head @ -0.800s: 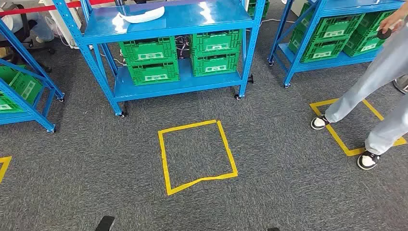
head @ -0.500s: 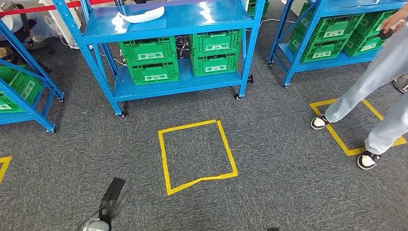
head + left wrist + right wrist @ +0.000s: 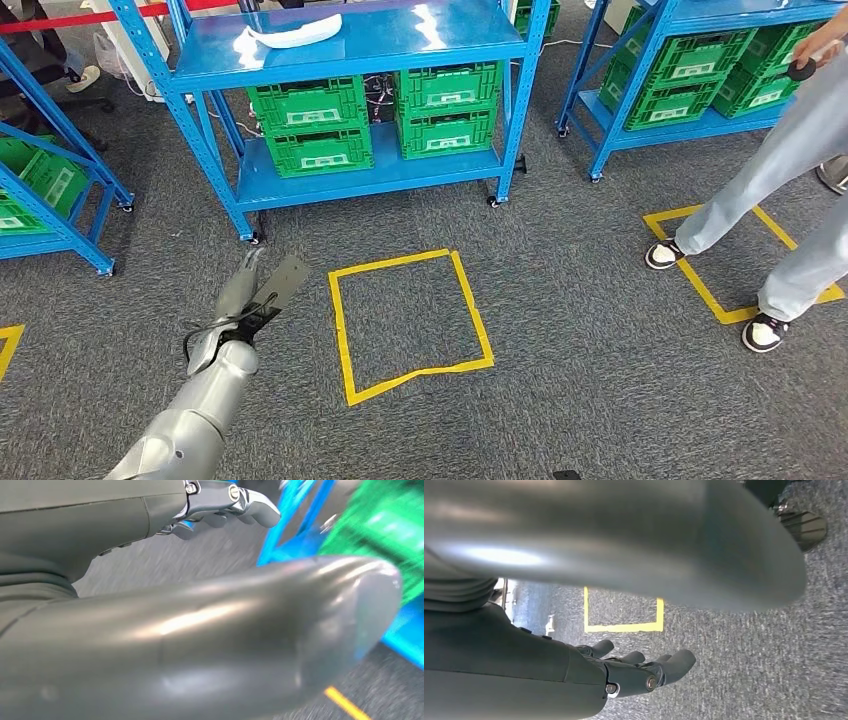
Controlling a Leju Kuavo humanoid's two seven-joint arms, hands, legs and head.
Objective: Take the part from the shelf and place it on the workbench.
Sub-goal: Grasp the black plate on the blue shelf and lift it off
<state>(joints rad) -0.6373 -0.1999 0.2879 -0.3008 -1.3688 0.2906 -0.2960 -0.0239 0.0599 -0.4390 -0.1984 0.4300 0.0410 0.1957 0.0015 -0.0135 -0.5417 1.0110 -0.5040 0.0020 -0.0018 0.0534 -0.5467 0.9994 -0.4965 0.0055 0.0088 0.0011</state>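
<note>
Left hand raised over the carpet, short of the blue shelf that carries the white part.

The grey carpet (image 3: pixel 560 330) spreads below, with the wheeled blue shelf (image 3: pixel 385 170) ahead holding green crates (image 3: pixel 372 118) on its lower level. A person (image 3: pixel 790 180) stands at the right with a shoe on a yellow tape square. Another yellow tape square (image 3: pixel 410 322) lies just before the shelf. The left hand (image 3: pixel 256 292) hovers beside that square, fingers stretched apart and empty. The right hand (image 3: pixel 644 672) hangs over the carpet, fingers loosely spread, holding nothing. The white part (image 3: pixel 294 32) lies on the shelf's top level, well apart from both hands.
</note>
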